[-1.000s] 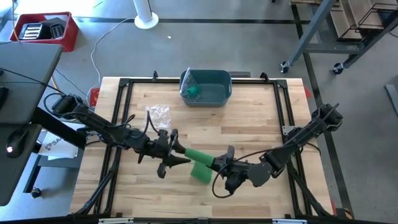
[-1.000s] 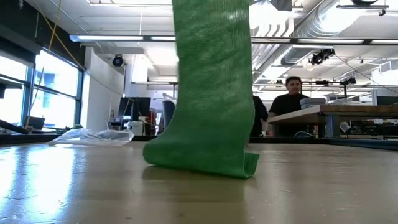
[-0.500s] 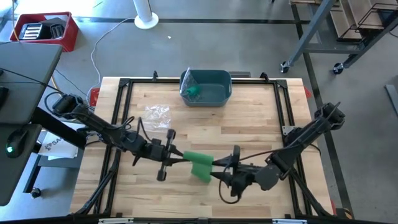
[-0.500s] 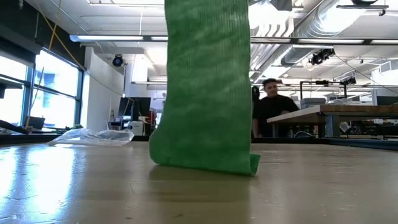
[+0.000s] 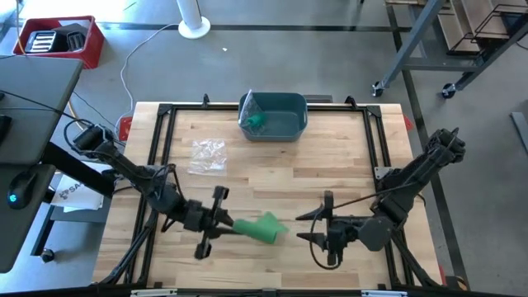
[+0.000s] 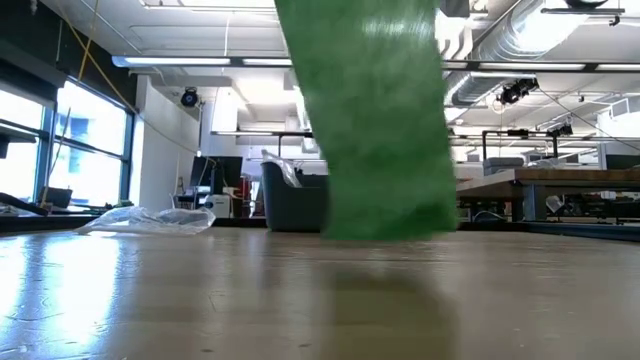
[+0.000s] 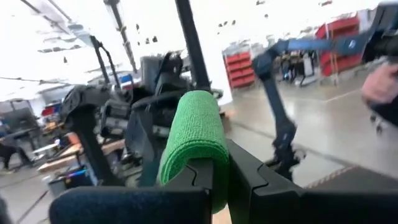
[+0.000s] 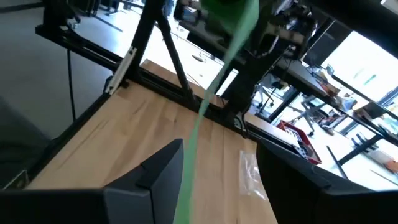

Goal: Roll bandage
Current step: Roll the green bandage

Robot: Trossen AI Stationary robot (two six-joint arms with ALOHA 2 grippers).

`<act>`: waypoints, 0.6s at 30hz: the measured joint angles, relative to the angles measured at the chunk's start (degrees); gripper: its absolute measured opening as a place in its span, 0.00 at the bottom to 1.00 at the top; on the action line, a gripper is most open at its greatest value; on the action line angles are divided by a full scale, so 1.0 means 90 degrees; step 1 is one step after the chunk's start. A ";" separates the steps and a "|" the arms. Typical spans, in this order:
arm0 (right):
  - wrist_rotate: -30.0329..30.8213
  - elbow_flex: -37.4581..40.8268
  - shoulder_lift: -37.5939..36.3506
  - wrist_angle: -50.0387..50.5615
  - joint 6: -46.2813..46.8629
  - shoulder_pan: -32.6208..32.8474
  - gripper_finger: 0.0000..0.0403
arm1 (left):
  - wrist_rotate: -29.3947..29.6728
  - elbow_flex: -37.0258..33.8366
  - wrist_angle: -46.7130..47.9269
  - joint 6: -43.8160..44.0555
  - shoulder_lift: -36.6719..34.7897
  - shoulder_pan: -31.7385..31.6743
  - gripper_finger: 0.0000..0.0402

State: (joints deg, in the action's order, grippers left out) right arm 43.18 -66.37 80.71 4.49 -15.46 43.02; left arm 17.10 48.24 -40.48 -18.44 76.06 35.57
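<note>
- The desk (image 5: 330, 165) is carrying a black frame along its edges; the widest open room is lying across its middle, between the bin and the two grippers.
- Left arm is reaching in from the desk's left edge, with the left gripper (image 5: 224, 225) raised high near the front edge. Jaws are pressed together, pinching the green bandage (image 5: 257, 228).
- Right arm is coming in from the right edge, with the right gripper (image 5: 307, 228) near the front, pointing toward the bandage. Jaws are standing spread and holding nothing.
- The grey bin (image 5: 274, 115) is standing at the far edge, centred, with something green inside, well apart from both grippers.
- The bandage is hanging from the left jaws between the two grippers. In the low view it is ending clear above the desk surface (image 6: 385, 120); in the left wrist view it is draping folded over the jaw tips (image 7: 194, 140).
- The clear plastic wrapper (image 5: 207, 155) is lying left of centre, apart from the left arm.
- Against one second ago: the right gripper was then at the bandage and is now backed off to the right with a gap between; the left gripper is sitting closer to the front edge; the bandage end, earlier resting folded on the desk, is now lifted off it.
</note>
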 joint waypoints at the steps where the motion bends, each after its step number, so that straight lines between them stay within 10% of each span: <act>1: 0.0033 0.0000 -0.0019 0.0000 0.0000 0.0037 0.49 | 0.0000 0.0176 0.0001 0.0028 0.0099 0.0074 0.02; 9: 0.0095 0.0000 -0.0027 -0.0020 0.0128 0.0092 0.49 | 0.0989 0.1182 0.0541 0.0030 0.0711 0.0087 0.02; 18: 0.0090 0.0000 -0.0027 0.0785 0.0887 0.0005 0.49 | 0.1895 0.0629 0.1028 0.0473 0.0711 -0.1014 0.02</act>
State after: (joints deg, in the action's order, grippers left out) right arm 43.99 -66.37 80.47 11.56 -7.48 43.07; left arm 34.15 53.90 -31.22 -14.19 82.46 26.44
